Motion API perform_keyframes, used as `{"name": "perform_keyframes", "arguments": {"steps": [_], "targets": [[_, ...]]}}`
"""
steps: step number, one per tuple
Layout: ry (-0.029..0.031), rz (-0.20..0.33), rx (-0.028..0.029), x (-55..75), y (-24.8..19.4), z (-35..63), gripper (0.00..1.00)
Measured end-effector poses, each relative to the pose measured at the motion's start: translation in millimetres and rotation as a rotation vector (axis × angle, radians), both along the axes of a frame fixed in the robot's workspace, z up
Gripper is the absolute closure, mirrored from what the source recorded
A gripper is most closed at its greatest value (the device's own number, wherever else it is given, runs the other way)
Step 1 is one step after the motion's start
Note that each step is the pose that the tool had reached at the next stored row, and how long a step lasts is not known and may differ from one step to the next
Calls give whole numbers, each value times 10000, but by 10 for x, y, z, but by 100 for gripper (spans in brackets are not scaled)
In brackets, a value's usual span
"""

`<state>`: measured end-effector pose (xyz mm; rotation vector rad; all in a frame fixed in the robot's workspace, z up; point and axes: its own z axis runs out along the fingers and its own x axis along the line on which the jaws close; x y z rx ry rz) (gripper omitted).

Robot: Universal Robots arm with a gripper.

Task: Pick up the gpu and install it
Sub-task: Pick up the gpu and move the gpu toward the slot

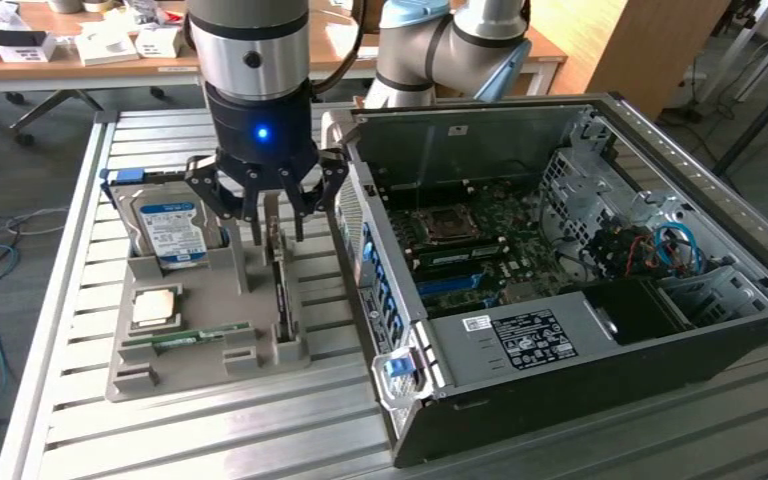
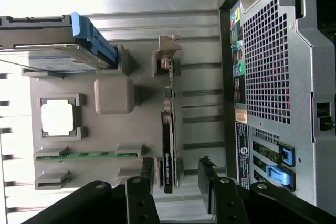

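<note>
The gpu [image 1: 279,290] is a thin dark card standing on its edge in a slot of the grey tray [image 1: 131,375], beside the open computer case [image 1: 558,250]. My gripper [image 1: 267,215] hangs open just above the card's far end, one finger on each side, holding nothing. In the wrist view the gpu [image 2: 168,145] runs lengthwise, its pale metal bracket at one end. Its other end lies between my gripper's [image 2: 177,174] black fingertips [image 2: 147,174], closer to one of them.
The tray also carries a silver hard drive [image 1: 171,235] with a blue-white label, a CPU [image 1: 155,305] and a green RAM stick [image 1: 204,333]. The case lies on its side with the motherboard [image 1: 478,240] exposed. Everything rests on a slatted metal table [image 1: 224,430].
</note>
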<state>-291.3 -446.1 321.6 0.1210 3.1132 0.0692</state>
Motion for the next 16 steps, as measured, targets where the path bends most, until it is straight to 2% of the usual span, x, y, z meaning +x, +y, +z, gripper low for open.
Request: {"name": "perform_keyframes", "arguments": {"steps": [8, 16], "targets": [[2, 0, -2, 14, 0, -4, 53], [3, 0, -3, 13, -1, -78, 53]]}}
